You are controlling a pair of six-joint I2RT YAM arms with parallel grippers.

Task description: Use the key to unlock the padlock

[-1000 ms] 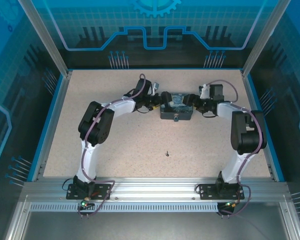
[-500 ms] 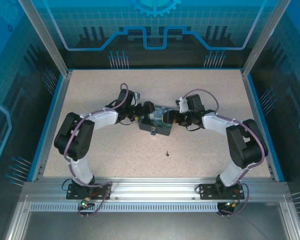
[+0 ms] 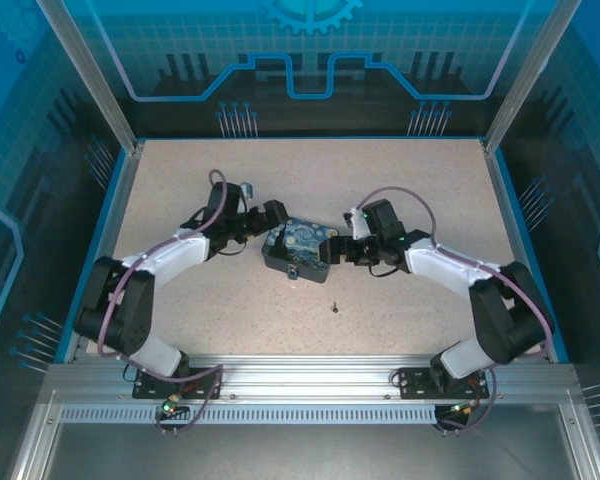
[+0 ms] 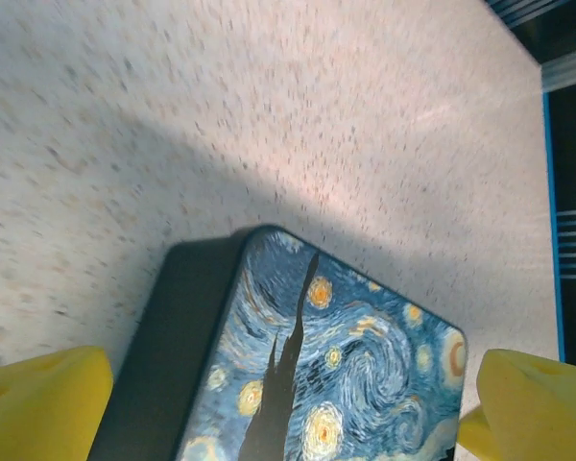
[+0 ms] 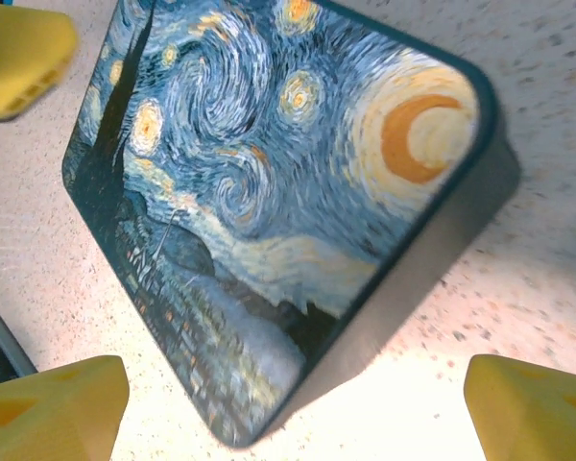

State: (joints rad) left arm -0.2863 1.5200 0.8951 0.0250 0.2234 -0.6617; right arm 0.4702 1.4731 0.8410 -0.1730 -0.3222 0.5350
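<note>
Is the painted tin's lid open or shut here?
Shut: the tin shows its painted top seated flush on the dark side walls, with no gap visible in either wrist view.

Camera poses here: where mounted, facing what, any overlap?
Top external: above and behind the bases, looking down at the table; both arms, left gripper and right gripper flanking the tin.
Left wrist: on the left arm, looking down between its yellow fingers at the tin.
Right wrist: same, its fingers astride the tin.
Shared: tin in all three.

tin [image 3: 298, 248] on table [image 3: 400, 170], key [image 3: 335, 306] before it
</note>
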